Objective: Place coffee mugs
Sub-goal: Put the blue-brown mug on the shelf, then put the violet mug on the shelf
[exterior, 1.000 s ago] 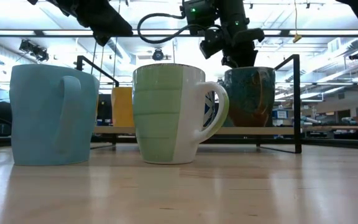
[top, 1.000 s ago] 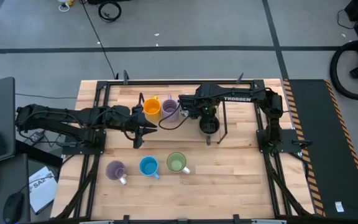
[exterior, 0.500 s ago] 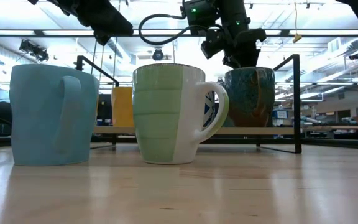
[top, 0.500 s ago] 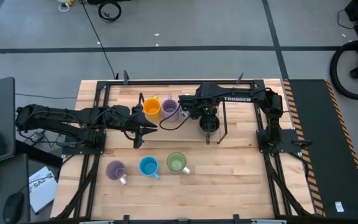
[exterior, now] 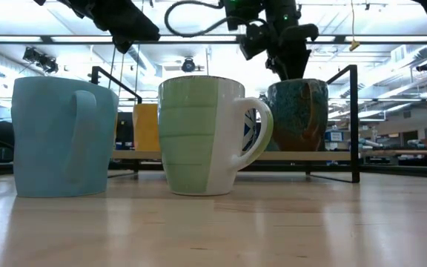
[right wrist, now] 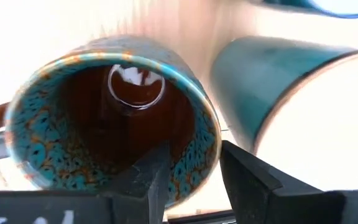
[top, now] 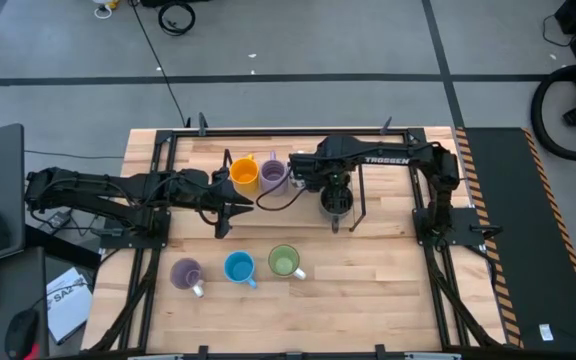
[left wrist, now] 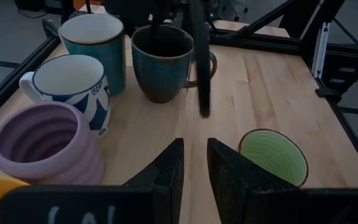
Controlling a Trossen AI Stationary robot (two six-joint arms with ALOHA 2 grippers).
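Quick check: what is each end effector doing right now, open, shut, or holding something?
Left end effector: holds nothing, narrow gap between fingers.
Right end effector: open, straddling the dark mug's rim.

Three mugs stood in a row at the front of the table. More mugs stood in a row behind them, inside the wire frame.

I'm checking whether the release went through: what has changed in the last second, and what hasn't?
The right gripper has opened its fingers, which now straddle the rim of the dark teal-and-brown speckled mug, and has risen slightly above it; the mug stands on the raised shelf inside the black wire frame. The left gripper, the light green mug and the bright blue mug have not moved.
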